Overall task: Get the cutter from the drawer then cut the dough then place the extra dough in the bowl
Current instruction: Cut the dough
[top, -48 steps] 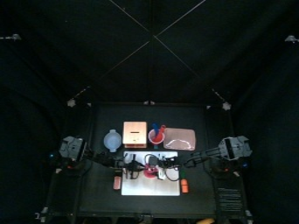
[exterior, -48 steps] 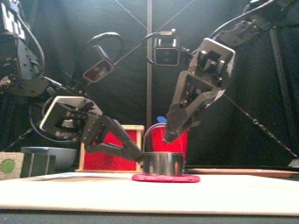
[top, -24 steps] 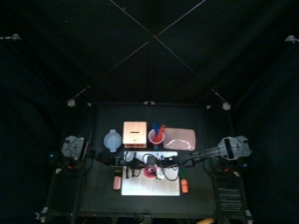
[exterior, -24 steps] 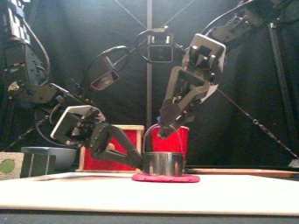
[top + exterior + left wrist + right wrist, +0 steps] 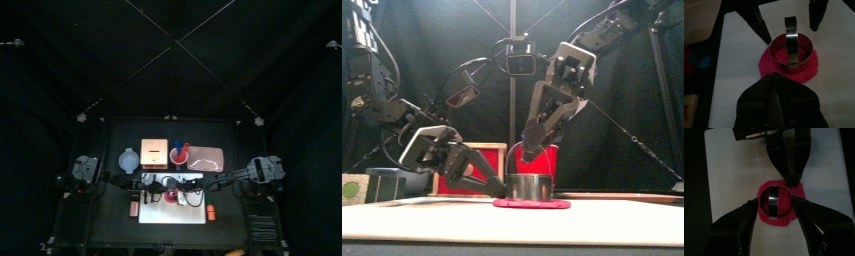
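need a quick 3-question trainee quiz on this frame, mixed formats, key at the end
1. True or false: the cutter stands upright on the dough.
2. Pick one. The right gripper has its fingers: A) shut on the cutter's wire handle; B) open, one on either side of the cutter; C) out of every view.
3. Short answer: what does the dough lie on?

Key: 1 true. 2 B. 3 the white cutting board.
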Tool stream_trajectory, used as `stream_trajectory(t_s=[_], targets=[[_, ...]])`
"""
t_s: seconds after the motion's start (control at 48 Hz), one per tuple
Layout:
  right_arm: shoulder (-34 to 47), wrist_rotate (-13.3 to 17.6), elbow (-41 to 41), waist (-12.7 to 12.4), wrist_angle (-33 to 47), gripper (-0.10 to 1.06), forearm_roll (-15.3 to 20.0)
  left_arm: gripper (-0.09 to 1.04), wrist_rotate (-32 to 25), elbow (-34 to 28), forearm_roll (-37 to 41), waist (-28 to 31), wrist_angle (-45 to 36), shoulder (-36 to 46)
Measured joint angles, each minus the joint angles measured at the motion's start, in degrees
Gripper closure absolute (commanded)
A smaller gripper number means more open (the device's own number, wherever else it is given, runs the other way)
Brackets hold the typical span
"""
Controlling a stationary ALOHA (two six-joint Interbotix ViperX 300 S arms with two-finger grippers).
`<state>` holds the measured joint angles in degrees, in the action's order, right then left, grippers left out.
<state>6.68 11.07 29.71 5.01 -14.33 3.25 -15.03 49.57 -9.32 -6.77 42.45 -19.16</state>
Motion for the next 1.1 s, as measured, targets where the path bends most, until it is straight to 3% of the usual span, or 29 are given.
stream_trajectory(t_s=[0.167, 0.667, 1.104], targets=[[0.1, 0.0, -0.6, 0.0, 0.0, 0.17, -0.1, 0.38, 0.0, 0.0, 0.1, 0.0, -0.3, 0.0], [0.1, 0.2, -0.7, 0.1, -0.1, 0.51, -0.1, 0.38, 0.1, -0.4, 0.0, -0.2, -2.5, 0.1], [0.1, -0.2, -1.5, 0.1, -1.0, 0.54, -0.2, 0.38, 0.1, -1.1, -0.1, -0.2, -5.1, 0.2]])
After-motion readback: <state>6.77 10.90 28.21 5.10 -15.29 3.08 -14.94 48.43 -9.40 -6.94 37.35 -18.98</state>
